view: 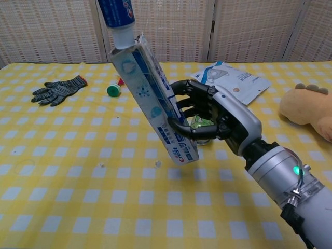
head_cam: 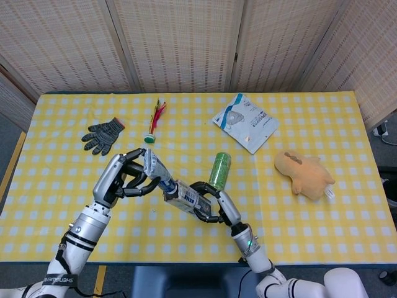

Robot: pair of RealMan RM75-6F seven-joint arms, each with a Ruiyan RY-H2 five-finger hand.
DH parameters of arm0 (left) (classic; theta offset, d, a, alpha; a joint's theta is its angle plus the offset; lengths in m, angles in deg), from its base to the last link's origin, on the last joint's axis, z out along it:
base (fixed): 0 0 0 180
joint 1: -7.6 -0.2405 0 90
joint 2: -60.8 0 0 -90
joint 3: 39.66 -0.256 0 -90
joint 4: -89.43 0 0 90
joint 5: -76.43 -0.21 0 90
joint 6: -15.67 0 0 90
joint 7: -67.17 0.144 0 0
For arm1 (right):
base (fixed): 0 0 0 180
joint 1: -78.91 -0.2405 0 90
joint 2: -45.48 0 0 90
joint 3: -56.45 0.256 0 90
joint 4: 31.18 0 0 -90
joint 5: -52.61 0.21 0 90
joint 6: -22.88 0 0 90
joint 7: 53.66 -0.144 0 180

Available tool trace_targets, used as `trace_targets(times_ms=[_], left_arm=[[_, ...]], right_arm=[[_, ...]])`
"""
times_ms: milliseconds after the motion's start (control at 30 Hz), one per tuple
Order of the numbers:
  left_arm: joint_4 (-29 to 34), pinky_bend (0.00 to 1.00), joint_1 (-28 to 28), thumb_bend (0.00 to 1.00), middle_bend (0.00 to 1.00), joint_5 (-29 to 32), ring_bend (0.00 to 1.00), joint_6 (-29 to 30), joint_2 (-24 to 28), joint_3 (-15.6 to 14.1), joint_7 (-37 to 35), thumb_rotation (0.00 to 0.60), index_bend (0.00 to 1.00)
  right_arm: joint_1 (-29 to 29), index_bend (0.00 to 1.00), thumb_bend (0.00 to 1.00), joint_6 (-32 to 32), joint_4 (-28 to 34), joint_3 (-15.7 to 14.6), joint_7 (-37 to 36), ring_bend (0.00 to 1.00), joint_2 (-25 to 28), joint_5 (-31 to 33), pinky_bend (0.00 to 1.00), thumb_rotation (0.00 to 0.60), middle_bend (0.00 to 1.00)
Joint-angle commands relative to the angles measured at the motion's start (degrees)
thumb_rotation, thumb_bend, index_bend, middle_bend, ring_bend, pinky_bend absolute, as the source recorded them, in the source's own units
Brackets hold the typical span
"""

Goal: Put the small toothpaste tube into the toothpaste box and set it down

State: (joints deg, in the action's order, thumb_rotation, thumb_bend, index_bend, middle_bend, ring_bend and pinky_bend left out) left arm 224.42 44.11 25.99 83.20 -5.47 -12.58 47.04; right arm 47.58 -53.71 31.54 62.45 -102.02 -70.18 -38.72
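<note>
The left hand [head_cam: 124,177] has a silver-grey shell over its back and black fingers [head_cam: 138,190], and its forearm [head_cam: 80,238] is a brushed-silver cylinder ringed with black bands, carrying pale lettering too small to read near the frame's 7 o'clock corner. The right hand [view: 218,118] matches it, a glossy silver-grey back plate with black fingers [view: 187,128] and black gaps between the segments. Behind its wrist a ribbed silver forearm [view: 290,184] shows a small glowing green light [view: 296,170] with a screw and a thin black cable at its 5 o'clock side.
</note>
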Motion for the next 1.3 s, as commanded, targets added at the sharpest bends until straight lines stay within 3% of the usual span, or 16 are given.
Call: trace_targets(times_ms=[33, 733, 1167, 1233, 1300], left_arm=[[0.00, 1.00, -0.32, 0.41, 1.00, -0.78, 1.00, -0.40, -0.04, -0.45, -0.24, 0.600, 0.80], [0.00, 1.00, -1.43, 0.41, 1.00, -0.98, 1.00, -0.51, 0.16, -1.45, -0.06, 0.600, 0.80], [0.00, 1.00, -2.34, 0.41, 1.00, 0.49, 1.00, 1.48, -2.29, -4.29, 2.67, 0.600, 0.79], [0.00, 1.00, -2.09, 0.39, 1.00, 0.37, 1.00, 1.68, -2.97, -4.44, 3.41, 0.600, 0.75], [0.00, 1.00, -1.94, 0.31, 1.00, 0.11, 1.00, 1.21, -3.26, -4.56, 3.47, 0.600, 0.57]], right_arm=[[-0.17, 0.35, 0.39, -0.16, -0.07, 0.37, -0.29, 0.34, -0.29, 0.11, 0.38, 0.600, 0.30], [-1.23, 0.35, 0.39, -1.08, 4.13, 2.01, -2.67, 0.35, -0.19, 0.04, 0.38, 0.600, 0.30], [-0.89, 0.35, 0.39, -2.06, 8.28, 2.18, -2.02, 0.35, 1.38, -0.12, 0.38, 0.600, 0.30], [-0.87, 0.35, 0.39, -2.05, 8.63, 2.14, -1.82, 0.35, 1.58, -0.13, 0.38, 0.600, 0.30], [-0.77, 0.35, 0.39, -2.11, 8.79, 1.99, -1.67, 0.35, 1.71, -0.17, 0.38, 0.600, 0.30]])
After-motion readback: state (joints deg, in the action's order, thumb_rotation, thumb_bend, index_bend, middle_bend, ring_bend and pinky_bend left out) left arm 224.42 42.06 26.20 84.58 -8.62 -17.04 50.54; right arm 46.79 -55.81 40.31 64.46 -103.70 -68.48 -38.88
